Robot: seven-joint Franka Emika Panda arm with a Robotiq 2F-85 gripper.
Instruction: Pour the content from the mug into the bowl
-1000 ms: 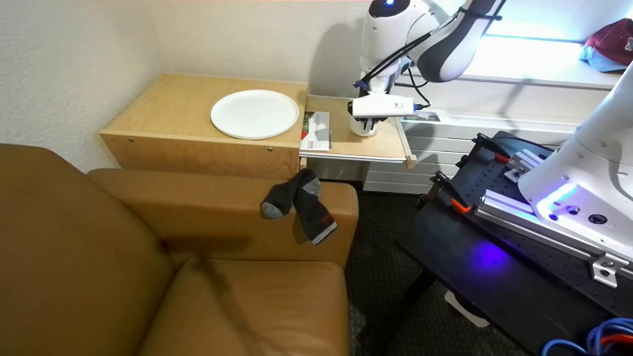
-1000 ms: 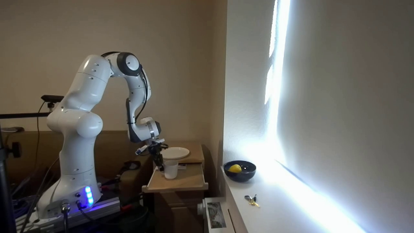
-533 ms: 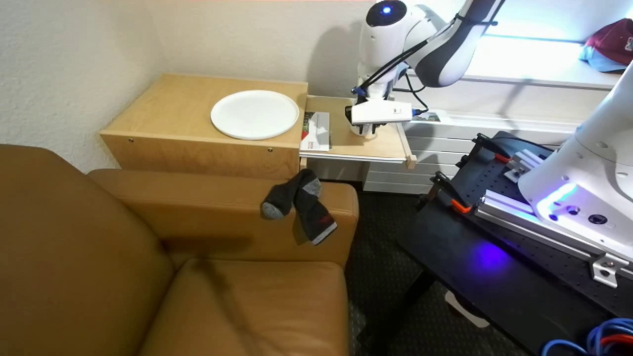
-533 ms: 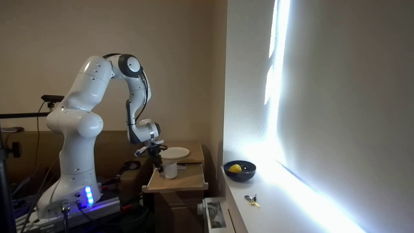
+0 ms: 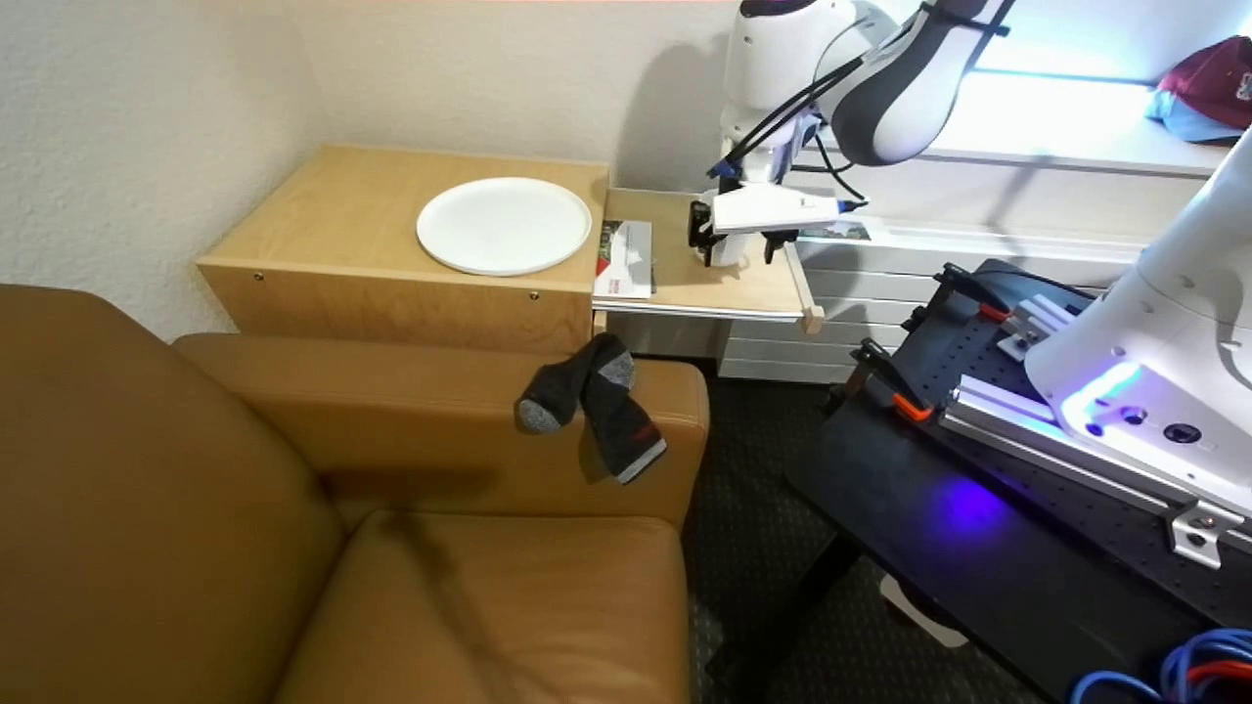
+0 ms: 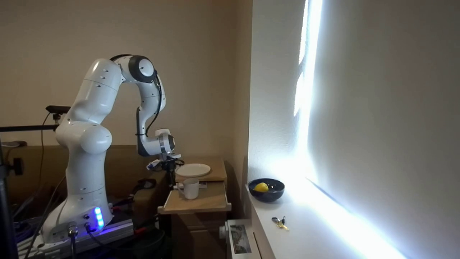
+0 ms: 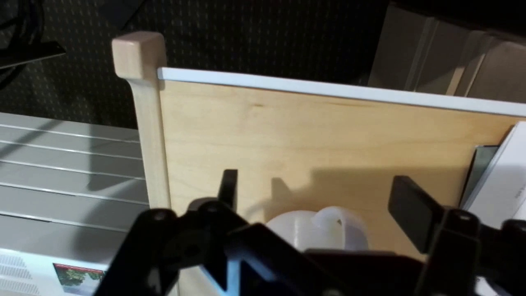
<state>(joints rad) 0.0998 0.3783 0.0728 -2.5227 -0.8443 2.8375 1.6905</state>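
standing inside shelf (image 6: 212,198) edges, mug (image 6: 191,189) upright; gripper (image 7: 317,185) near, spread wide.

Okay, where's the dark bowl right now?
In an exterior view, the dark bowl stands just right of the middle, on the white ledge by its left edge, with a yellow object inside and keys nearer the camera.

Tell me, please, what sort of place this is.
Probably a living room or lounge, perhaps one set up inside a lab. A brown sofa and a wooden cabinet beside it look homely; the robot arm hints at a lab.
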